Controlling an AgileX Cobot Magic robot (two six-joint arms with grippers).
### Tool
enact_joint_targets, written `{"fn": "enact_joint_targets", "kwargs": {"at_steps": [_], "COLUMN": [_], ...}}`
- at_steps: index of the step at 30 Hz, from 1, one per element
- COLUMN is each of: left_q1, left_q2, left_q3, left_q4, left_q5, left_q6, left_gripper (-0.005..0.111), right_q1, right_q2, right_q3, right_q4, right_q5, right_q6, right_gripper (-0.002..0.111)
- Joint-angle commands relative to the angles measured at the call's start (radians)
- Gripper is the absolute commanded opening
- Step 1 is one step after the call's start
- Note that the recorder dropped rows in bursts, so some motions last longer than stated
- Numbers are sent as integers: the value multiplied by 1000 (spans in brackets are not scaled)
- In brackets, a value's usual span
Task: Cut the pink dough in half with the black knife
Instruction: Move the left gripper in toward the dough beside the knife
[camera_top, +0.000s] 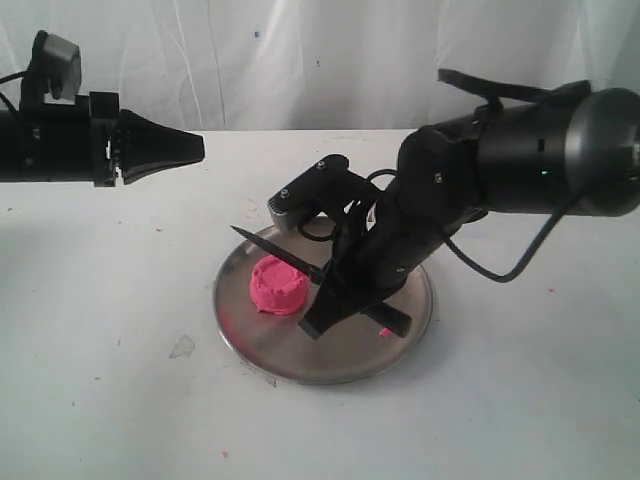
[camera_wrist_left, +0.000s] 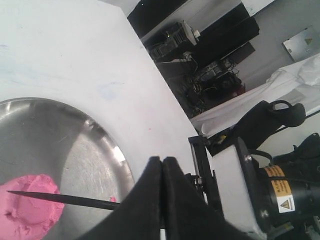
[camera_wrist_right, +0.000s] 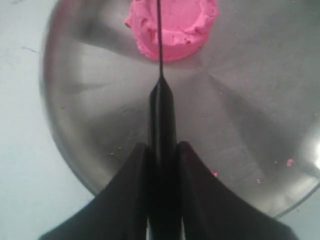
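The pink dough (camera_top: 277, 286) is one round cup-shaped lump on the left part of the steel plate (camera_top: 405, 328). My right gripper (camera_top: 338, 272) is shut on the handle of the black knife (camera_top: 275, 250) and holds it over the plate. The blade runs across the top of the dough (camera_wrist_right: 172, 25), along its middle; I cannot tell whether the black knife (camera_wrist_right: 161, 95) touches it. In the left wrist view the thin blade (camera_wrist_left: 60, 199) crosses the dough (camera_wrist_left: 30, 212). My left gripper (camera_top: 198, 148) hovers shut and empty, high at the left, away from the plate.
Tiny pink crumbs (camera_wrist_right: 289, 162) lie on the plate (camera_wrist_right: 90, 110) and on the white table near its right edge. A small clear scrap (camera_top: 182, 347) lies on the table left of the plate. A white backdrop hangs behind.
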Motion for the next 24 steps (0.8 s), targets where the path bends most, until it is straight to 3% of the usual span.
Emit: {"fn": "enact_joint_targets", "kwargs": {"at_steps": [1, 24], "left_q1": [-36, -99], "left_q2": [64, 203], "left_q3": [-47, -67], "left_q4": [-6, -92], "left_q5": [-7, -143], "left_q6": [19, 179], "left_gripper": [0, 0], "right_q1": [1, 1], "right_q2": [85, 188], "right_q3": [-52, -150], "right_q4": [-109, -131], "right_q5": [33, 20], "right_q6": [89, 100], "right_gripper": [0, 0]}}
